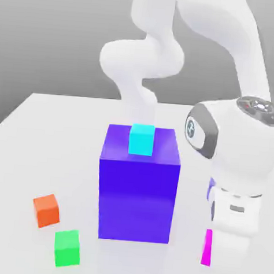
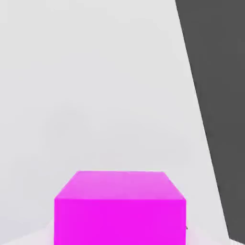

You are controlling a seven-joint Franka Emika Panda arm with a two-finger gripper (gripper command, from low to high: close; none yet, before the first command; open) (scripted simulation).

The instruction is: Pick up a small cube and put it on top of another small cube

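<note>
I'm on the pick-up step: the pink cube (image 2: 119, 208) sits on the table (image 2: 95, 95) right under my hand, close in front of the wrist camera. Whether my fingers are open or closed on it, I cannot tell. Next I need a sure grip, then a lift toward another small cube, maybe the green cube (image 1: 67, 248).

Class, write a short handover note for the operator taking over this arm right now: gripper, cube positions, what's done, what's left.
Gripper: low at the table by the magenta cube; finger state unclear.
Magenta cube sits on the table, at the exterior view's right of the blue-purple block.
Cyan cube is atop the block; orange cube and green cube are on the table.
Done: approach.
Left: grasp, lift, stack on another small cube.
</note>
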